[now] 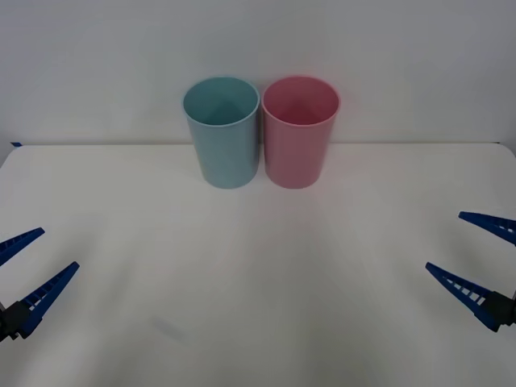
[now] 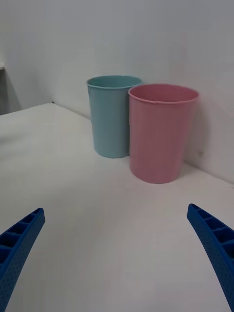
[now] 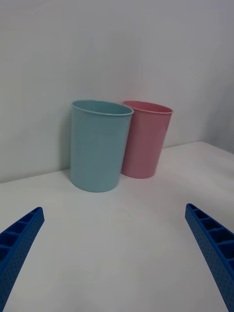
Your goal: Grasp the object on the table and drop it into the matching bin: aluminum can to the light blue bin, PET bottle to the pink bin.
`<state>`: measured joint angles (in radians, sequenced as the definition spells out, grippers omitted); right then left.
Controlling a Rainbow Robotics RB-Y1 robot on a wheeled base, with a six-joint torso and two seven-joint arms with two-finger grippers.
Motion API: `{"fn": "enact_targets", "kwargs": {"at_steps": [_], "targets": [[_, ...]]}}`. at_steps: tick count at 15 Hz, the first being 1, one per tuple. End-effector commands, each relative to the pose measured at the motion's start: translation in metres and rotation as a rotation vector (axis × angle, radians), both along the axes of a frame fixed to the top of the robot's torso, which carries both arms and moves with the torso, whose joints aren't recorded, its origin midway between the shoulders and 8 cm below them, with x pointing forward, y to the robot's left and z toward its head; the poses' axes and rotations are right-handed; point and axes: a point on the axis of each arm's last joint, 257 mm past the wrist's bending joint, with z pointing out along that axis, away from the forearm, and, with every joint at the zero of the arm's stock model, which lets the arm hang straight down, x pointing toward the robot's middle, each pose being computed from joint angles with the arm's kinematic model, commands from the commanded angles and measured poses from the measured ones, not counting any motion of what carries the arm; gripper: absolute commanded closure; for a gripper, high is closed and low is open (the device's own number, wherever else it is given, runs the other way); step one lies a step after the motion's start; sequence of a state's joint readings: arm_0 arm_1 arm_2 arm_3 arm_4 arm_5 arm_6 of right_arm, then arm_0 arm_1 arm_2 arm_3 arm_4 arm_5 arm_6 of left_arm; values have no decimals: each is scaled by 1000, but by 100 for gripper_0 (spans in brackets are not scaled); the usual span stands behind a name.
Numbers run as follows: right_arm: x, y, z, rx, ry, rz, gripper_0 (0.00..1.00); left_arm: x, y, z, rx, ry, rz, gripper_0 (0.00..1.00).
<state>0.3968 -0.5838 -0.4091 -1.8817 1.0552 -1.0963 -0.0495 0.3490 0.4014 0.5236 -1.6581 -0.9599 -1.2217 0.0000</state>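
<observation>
White table (image 1: 258,274): bins far centre, both tools spread, near corners.

Soft, even, diffuse light throughout, moderately bright, with no hard glare anywhere. White table (image 1: 258,282) lit flat, slightly greyer toward the near edge, with one faint smudge-like dark patch at lower left of centre. Weak, short shadows at the feet of the light blue bin (image 1: 222,133) and the pink bin (image 1: 298,133), deeper shade inside both. Slightly soft focus in the front view, edges mildly hazy. Wrist views sharper on the bins, with blue fingers (image 2: 19,243) (image 3: 212,243) close and a little blurred.
</observation>
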Motion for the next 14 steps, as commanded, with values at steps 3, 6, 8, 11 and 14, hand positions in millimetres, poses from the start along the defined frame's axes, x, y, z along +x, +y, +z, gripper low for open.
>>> {"fn": "enact_targets", "kwargs": {"at_steps": [3,6,8,11,14], "targets": [[-13,-22,-4,17,9,-64,0,0,0,0,0,0,0,0],[-22,-31,-5,28,9,-88,0,0,0,0,0,0,0,0],[-29,-35,-5,40,18,-97,0,0,0,0,0,0,0,0],[-40,-39,-7,61,38,-100,0,0,0,0,0,0,0,0],[-44,-42,-9,61,45,-107,0,0,0,0,0,0,0,0]]}}
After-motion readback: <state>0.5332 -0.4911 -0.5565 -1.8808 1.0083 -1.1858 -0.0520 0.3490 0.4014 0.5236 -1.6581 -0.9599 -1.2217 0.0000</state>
